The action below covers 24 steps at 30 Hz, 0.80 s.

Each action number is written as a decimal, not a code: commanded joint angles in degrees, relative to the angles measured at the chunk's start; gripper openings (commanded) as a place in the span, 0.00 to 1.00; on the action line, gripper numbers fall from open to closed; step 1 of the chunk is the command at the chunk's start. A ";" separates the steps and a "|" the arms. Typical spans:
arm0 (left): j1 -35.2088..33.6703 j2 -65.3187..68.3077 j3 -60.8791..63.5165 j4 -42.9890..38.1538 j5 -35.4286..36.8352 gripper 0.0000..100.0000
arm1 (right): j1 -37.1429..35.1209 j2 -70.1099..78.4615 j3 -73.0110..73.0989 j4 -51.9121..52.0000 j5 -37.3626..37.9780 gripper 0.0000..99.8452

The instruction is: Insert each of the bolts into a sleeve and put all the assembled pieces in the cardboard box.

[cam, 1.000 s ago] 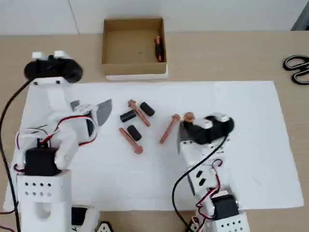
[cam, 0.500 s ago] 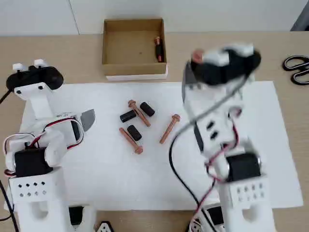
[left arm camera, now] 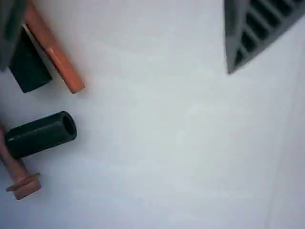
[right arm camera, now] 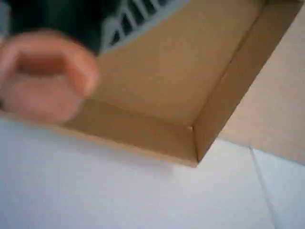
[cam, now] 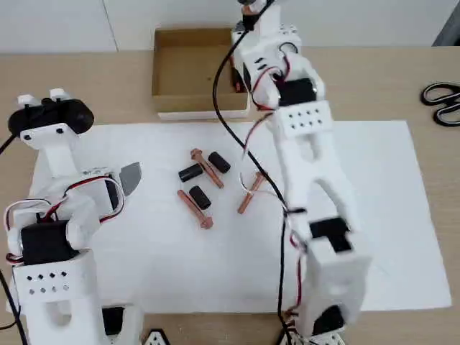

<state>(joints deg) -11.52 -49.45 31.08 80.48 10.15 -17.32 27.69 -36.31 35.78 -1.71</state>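
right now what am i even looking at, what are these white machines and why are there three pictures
These are two small robot arms at a table. The high view looks down on both; each of the other two pictures comes from a camera on one arm's wrist. The left arm rests over the white paper, its jaws open and holding nothing. The right arm stretches out over the cardboard box; its wrist view shows a blurred copper bolt in its jaws above the box's corner. On the paper lie three more bolts and three black sleeves. Scissors lie off to the side.
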 commanded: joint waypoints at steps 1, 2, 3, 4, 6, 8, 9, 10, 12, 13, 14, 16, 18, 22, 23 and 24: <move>-0.09 -1.23 -1.27 0.26 0.18 0.28 | -1.36 10.95 -16.35 -0.57 0.09 0.00; -0.09 -1.23 -1.27 0.26 0.18 0.28 | -1.71 13.93 -19.43 -0.57 0.09 0.00; -0.09 -1.23 -1.27 0.35 0.18 0.28 | -2.15 17.01 -22.42 -0.57 0.09 0.00; -0.09 -1.23 -1.27 0.35 0.18 0.28 | -2.51 19.65 -25.05 -0.57 0.09 0.00; -0.09 -1.23 -1.27 0.35 0.18 0.28 | -3.12 24.48 -29.71 -0.57 0.09 0.00; -0.09 -1.23 -1.27 0.35 0.18 0.28 | -3.65 28.88 -34.37 -0.57 0.09 0.00; -0.09 -1.23 -1.27 0.35 0.18 0.28 | -3.82 30.81 -36.57 -0.57 0.18 0.00; -0.09 -1.23 -1.27 0.35 0.18 0.28 | -4.00 32.75 -38.68 -0.57 0.26 0.00; 0.00 -1.23 -1.27 0.35 0.18 0.28 | -4.35 36.18 -42.29 -0.57 0.35 0.00; 0.09 -1.23 -1.27 0.35 0.18 0.28 | -4.35 37.58 -43.87 -0.57 0.35 0.00; 0.18 -1.23 -1.27 0.35 0.18 0.28 | -4.35 38.90 -45.27 -0.57 0.35 0.00; 0.18 -1.23 -1.27 0.35 0.18 0.28 | -4.35 41.27 -47.82 -0.57 0.44 0.00; 0.18 -1.23 -1.27 0.35 0.18 0.28 | -4.18 43.21 -49.67 -0.57 0.44 0.00; 0.18 -1.23 -1.27 0.35 0.18 0.28 | -4.00 46.20 -50.46 -2.86 0.44 0.00; 0.18 -1.23 -1.27 0.35 0.18 0.28 | -4.00 46.90 -50.55 -3.91 0.44 0.01; 0.18 -1.23 -1.27 0.35 0.18 0.28 | -4.00 47.34 -50.55 -4.79 0.44 0.02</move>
<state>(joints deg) -11.52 -49.45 31.08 80.48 10.15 -21.54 75.60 -82.20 34.29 -1.71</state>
